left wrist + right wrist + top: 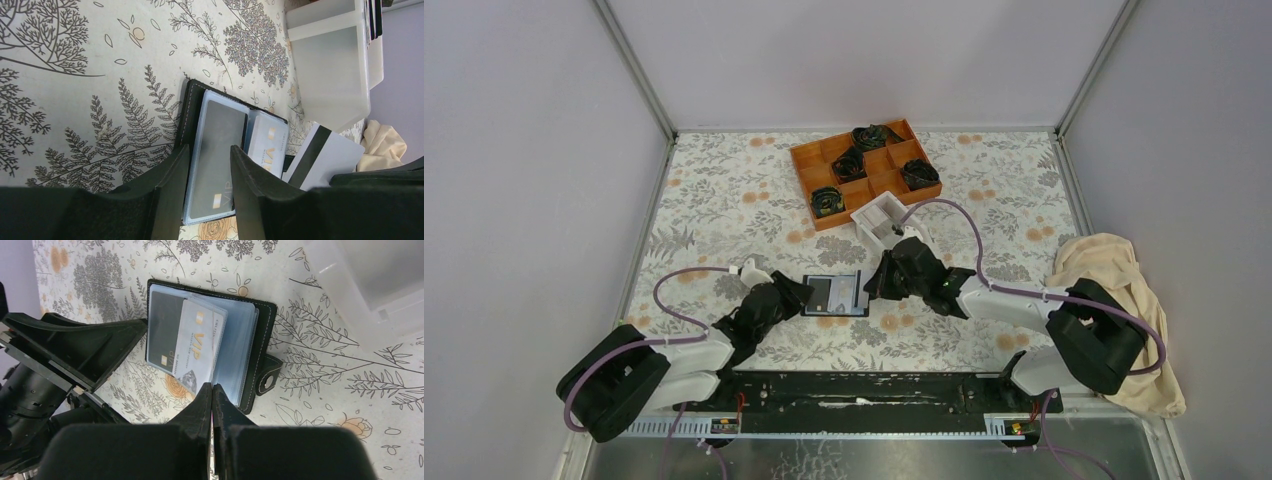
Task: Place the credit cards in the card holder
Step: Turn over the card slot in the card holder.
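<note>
My left arm reaches in low to the open card holder (pixel 836 295), which lies flat in the middle of the bench (pixel 724 200). The left gripper (pixel 209 150) is spread and straddles the pocket holding a dark card (pixel 220 140). My right arm stretches in opposite. The right gripper (pixel 212 388) is pressed together, pinching a white black-striped card (pixel 325 157) tilted just beside the holder's VIP card (pixel 267 145).

Left gripper (pixel 803 296) low, jaws apart, right gripper (pixel 870 285) jaws pinched together
</note>
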Controlling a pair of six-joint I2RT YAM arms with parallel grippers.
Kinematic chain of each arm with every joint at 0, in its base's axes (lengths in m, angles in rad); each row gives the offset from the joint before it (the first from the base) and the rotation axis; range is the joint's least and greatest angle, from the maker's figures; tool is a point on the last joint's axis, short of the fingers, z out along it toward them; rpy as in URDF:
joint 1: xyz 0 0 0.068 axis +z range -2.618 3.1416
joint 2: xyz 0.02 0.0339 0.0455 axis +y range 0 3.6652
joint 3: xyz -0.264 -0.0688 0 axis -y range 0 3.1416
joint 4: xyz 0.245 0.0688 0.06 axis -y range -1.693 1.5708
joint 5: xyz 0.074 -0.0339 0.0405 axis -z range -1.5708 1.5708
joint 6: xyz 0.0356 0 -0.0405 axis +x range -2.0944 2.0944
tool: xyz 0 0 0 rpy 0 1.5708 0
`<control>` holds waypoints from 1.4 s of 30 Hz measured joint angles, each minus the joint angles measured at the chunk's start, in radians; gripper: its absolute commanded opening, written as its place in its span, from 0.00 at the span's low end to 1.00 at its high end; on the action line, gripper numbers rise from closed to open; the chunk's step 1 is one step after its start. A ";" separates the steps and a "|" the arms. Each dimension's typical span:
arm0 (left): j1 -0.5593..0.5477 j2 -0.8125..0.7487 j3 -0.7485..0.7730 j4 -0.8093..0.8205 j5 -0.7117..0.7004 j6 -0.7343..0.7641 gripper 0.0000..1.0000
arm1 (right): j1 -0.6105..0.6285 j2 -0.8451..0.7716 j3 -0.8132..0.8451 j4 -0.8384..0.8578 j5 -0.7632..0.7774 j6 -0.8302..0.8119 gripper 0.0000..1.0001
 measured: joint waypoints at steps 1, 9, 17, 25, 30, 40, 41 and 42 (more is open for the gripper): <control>0.000 -0.001 -0.001 0.000 0.000 0.000 0.43 | 0.001 -0.002 0.000 0.002 0.000 0.003 0.00; 0.000 -0.004 -0.004 0.000 0.000 -0.004 0.43 | 0.009 -0.006 -0.003 0.025 0.001 0.019 0.00; 0.000 -0.028 -0.011 -0.010 0.000 -0.004 0.42 | 0.035 0.005 0.004 0.052 0.000 0.023 0.00; 0.000 -0.060 -0.016 -0.041 0.000 -0.004 0.42 | 0.074 0.067 0.070 0.059 0.002 0.023 0.00; 0.000 -0.093 -0.019 -0.071 0.000 -0.004 0.42 | 0.096 0.111 0.111 0.066 0.002 0.022 0.00; 0.000 -0.195 -0.020 -0.163 -0.016 -0.003 0.42 | 0.121 0.207 0.172 0.076 -0.001 0.021 0.00; 0.000 -0.206 -0.020 -0.175 -0.020 -0.003 0.42 | 0.121 0.211 0.172 0.076 -0.001 0.021 0.00; 0.000 -0.214 -0.020 -0.182 -0.023 -0.003 0.42 | 0.121 0.214 0.172 0.076 0.000 0.020 0.00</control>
